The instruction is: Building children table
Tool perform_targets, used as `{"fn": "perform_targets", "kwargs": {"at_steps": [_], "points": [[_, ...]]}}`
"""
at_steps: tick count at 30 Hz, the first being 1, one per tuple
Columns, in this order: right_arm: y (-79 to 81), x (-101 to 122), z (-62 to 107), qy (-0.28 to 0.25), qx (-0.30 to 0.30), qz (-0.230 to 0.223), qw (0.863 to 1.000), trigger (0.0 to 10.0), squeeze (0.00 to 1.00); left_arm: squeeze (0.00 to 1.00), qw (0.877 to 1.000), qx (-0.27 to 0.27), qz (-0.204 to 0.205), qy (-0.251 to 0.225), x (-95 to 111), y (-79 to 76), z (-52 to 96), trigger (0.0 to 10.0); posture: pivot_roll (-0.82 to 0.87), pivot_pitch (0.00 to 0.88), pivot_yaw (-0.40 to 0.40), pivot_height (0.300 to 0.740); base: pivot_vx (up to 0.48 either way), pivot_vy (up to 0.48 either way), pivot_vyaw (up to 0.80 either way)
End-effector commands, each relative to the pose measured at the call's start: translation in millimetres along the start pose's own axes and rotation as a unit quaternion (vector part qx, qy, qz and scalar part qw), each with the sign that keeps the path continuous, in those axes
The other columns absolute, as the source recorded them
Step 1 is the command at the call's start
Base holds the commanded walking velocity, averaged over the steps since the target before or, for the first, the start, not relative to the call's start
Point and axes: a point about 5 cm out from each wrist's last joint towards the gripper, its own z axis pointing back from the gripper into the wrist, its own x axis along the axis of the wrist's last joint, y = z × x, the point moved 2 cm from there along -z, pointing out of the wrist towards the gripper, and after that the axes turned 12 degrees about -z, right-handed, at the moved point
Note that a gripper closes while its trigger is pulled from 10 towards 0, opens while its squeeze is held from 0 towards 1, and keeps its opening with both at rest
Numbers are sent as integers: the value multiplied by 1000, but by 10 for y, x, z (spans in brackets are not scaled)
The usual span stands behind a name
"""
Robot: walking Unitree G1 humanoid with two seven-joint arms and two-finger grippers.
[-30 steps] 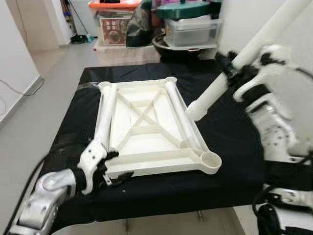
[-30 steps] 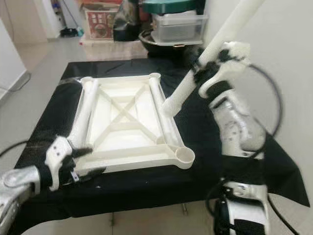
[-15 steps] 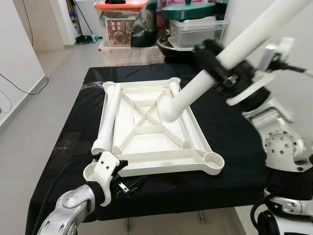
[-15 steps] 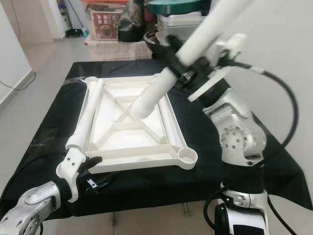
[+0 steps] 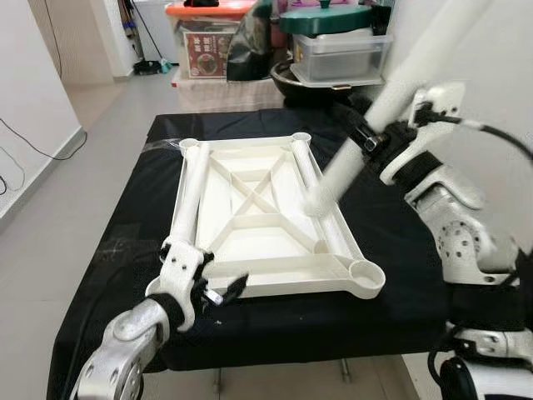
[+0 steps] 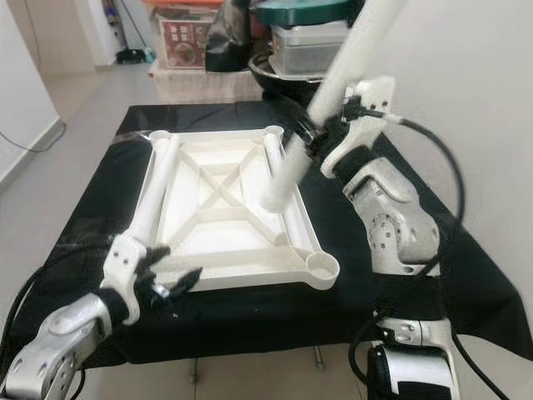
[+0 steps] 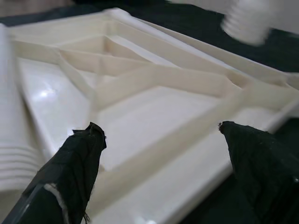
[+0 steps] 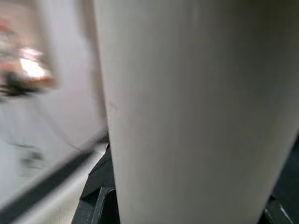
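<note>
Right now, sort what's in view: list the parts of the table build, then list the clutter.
Belongs to the job:
- tabletop, upside down on the black cloth
- held leg, gripped by the right gripper
- two loose legs lying in the tabletop
- left gripper, open at the near edge

Just lying about:
- storage boxes behind
- green lid
- orange-lidded box

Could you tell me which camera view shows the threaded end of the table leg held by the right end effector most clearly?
The left wrist view: the table leg shows its ribbed threads. Both eye views show the lower part of the leg in the right end effector, with threads blurred. The right wrist view shows its plain shaft.
</note>
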Motion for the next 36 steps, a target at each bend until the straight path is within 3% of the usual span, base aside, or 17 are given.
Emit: {"fn": "perform_targets", "kwargs": {"at_steps": [1, 3, 4, 5, 8, 9, 11, 13, 16, 17, 20, 21, 26, 30, 33, 36], "points": [[-7, 5, -18, 1, -25, 10, 1000, 10000, 0, 0, 1000, 15, -5, -7, 43, 28, 5, 10000, 21, 0, -30, 740, 0, 0, 0], [-72, -28, 5, 8, -89, 27, 996, 10000, 0, 0, 1000, 23, -11, -15, 99, 31, -4, 10000, 17, 0, -31, 740, 0, 0, 0], [-72, -28, 5, 8, -89, 27, 996, 10000, 0, 0, 1000, 23, -11, -15, 99, 31, -4, 10000, 17, 0, -31, 740, 0, 0, 0], [-119, -18, 31, 5, -139, 44, 989, 10000, 0, 0, 999, 31, -14, -19, 128, 33, -7, 10000, 16, 0, -32, 740, 0, 0, 0], [-136, -6, 57, 6, -185, 62, 981, 10000, 0, 0, 999, 36, -4, -21, 149, 26, -12, 10000, 11, 0, -34, 740, 0, 0, 0], [-95, 9, 45, 16, -185, 100, 978, 10000, 0, 0, 999, 36, -3, -21, 147, 17, -13, 10000, 10, 0, -34, 740, 0, 0, 0], [-60, 11, 28, 28, -176, 125, 976, 10000, 0, 0, 999, 36, -2, -20, 144, 10, -13, 10000, 8, 0, -33, 740, 0, 0, 0], [-28, 54, -29, 2, -165, 75, 983, 10000, 0, 0, 999, 41, 2, -20, 144, 8, -17, 10000, 8, 0, -33, 740, 0, 0, 0], [-54, 72, -12, -7, -183, 40, 982, 10000, 0, 0, 999, 43, 4, -21, 152, 6, -21, 10000, -2, 0, -31, 740, 0, 0, 0], [-55, 41, 5, 9, -182, 37, 983, 10000, 0, 0, 999, 43, 2, -21, 155, 4, -22, 10000, -3, 0, -31, 740, 0, 0, 0], [42, 14, 55, -16, -148, 40, 988, 10000, 0, 0, 999, 44, 0, -23, 165, -11, -30, 10000, -3, 0, -33, 740, 0, 0, 0], [76, 38, 113, -61, -139, 80, 985, 10000, 0, 0, 999, 43, -1, -25, 173, -27, -32, 10000, -3, 0, -33, 740, 0, 0, 0], [118, 8, 212, -104, -124, 110, 981, 10000, 0, 0, 999, 42, -1, -29, 185, -71, -26, 10000, 9, 0, -37, 740, 0, 0, 0], [140, 53, 277, -136, -102, 87, 982, 10000, 0, 0, 999, 36, 11, -30, 184, -150, 0, 10000, 11, 0, -37, 740, 0, 0, 0], [212, 40, 310, -140, -61, 75, 985, 10000, 0, 0, 999, 43, 16, -29, 179, -158, 9, 10000, 13, 0, -38, 740, 0, 0, 0], [202, -12, 319, -135, -61, 58, 987, 10000, 0, 0, 999, 45, 11, -28, 172, -168, 15, 10000, 12, 0, -39, 740, 0, 0, 0]]}}
